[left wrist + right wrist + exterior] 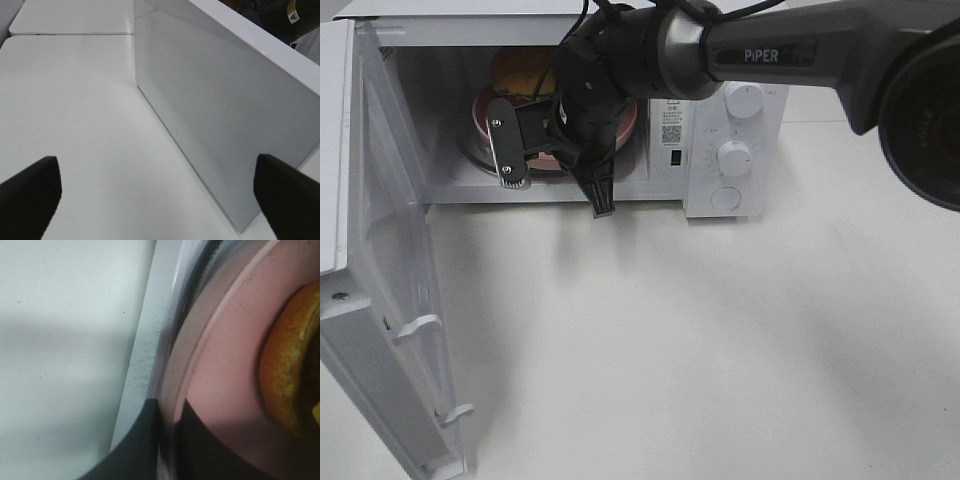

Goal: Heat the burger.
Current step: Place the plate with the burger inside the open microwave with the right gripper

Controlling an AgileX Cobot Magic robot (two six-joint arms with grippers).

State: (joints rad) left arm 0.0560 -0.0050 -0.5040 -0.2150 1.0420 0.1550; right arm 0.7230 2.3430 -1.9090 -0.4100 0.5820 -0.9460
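The burger [525,72] sits on a round pink plate [480,108] inside the open microwave [735,150]; my right arm hides much of it. Up close, the right wrist view shows the bun's golden edge [292,375] on the plate [225,365]. My right gripper [601,198] reaches into the oven mouth and is shut on the plate's front rim [167,450], just inside the white sill [145,355]. My left gripper [160,195] is out of the high view. Its dark fingertips [30,192] stand wide apart, open and empty, over the table beside the door.
The microwave door [390,250] swings wide toward the front left; its perforated panel [210,100] stands close to my left gripper. Control knobs [734,157] sit on the oven's right. The white table [700,340] stretches in front.
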